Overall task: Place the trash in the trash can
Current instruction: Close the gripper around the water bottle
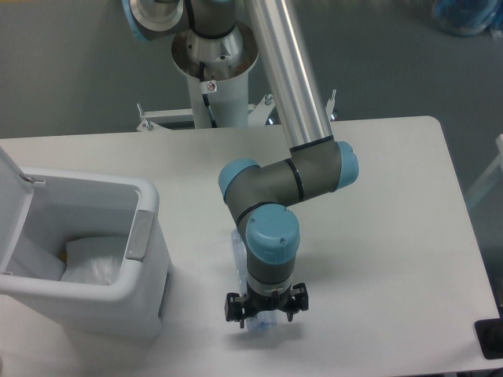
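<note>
The trash can (145, 206) is a white bin at the left with its lid swung open and a grey latch strip (140, 234) on its rim. The white crinkled pouch (96, 259) lies inside it. The clear bluish bottle (236, 245) lies on the table near the front, mostly hidden under my arm; one end shows below the wrist (263, 324). My gripper (266, 318) points straight down over the bottle, with its black links on either side of it. The fingers are open above the table, so they are not pressing on the bottle. The bottle's cap is not visible.
The arm's white pedestal (214, 86) stands behind the table's far edge. The table's front edge runs just below the gripper. A dark object (491, 339) sits at the table's right front corner.
</note>
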Controlling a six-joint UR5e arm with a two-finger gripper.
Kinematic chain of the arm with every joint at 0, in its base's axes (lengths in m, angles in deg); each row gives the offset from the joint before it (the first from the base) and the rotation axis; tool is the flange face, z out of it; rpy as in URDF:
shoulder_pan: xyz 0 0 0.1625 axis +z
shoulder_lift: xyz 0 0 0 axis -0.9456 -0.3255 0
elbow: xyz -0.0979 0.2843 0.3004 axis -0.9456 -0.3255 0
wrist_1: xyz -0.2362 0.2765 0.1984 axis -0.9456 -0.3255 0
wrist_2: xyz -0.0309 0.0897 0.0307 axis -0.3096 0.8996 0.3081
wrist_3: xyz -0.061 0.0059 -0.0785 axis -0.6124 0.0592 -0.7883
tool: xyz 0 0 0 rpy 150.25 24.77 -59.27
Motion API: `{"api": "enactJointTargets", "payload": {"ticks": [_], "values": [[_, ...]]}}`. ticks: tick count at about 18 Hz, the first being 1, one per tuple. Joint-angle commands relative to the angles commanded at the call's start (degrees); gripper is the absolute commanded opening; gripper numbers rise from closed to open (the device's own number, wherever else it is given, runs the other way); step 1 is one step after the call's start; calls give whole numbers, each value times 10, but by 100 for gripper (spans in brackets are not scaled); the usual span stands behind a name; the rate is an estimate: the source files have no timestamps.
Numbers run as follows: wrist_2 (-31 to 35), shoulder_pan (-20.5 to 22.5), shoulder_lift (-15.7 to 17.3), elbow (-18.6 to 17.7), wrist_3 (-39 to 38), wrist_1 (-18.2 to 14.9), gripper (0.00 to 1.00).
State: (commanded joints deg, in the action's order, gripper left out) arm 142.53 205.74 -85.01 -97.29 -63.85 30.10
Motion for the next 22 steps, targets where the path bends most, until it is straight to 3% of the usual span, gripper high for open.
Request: {"api": "enactJointTargets", "payload": {"ticks": [13, 22], "values": [[13, -6, -9, -5, 0, 1, 97], [15, -7, -8, -6, -1, 0, 80]]}}
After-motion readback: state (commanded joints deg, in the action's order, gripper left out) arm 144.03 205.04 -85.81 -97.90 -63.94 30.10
